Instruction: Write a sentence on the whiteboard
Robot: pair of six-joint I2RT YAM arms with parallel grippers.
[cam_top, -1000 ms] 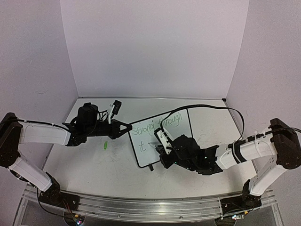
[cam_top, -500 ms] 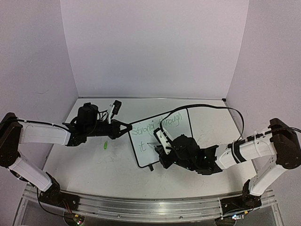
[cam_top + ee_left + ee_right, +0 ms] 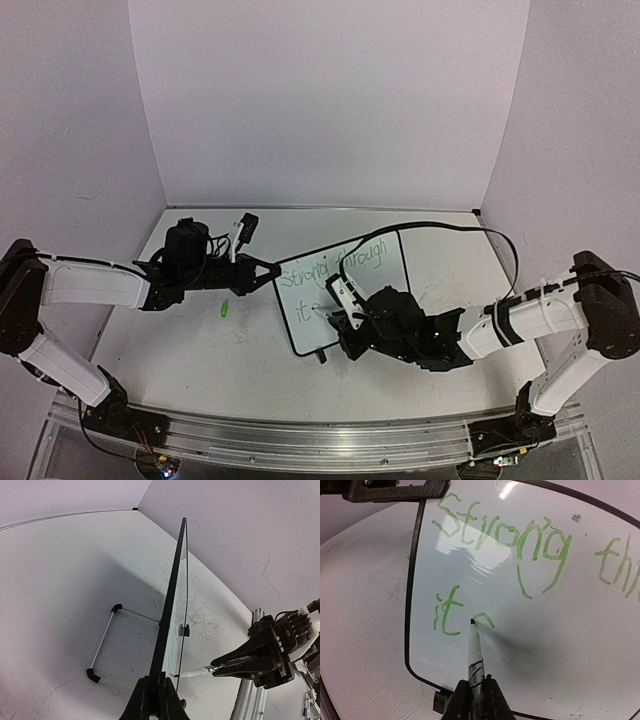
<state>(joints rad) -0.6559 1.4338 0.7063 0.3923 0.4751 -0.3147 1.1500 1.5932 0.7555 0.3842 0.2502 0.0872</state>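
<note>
L end effector (image 3: 154, 685) on whiteboard (image 3: 170, 595) edge

Large white table top (image 3: 440, 262), matte and scuffed, forms the floor of the booth. Faint grey scribble marks (image 3: 206, 616) are scattered over it, densest in the left wrist view; finer scratches and dark specks show in the right wrist view too. Small bright-green oblong piece (image 3: 225, 308) lies flat on the table, left of centre, well apart from other loose items; too small to tell what it is. Pale lavender-white wall panels (image 3: 330, 100) close the table at the back and on both sides, meeting at two vertical corners. Ribbed aluminium rail (image 3: 300, 437) runs left to right along the table's near edge.
</note>
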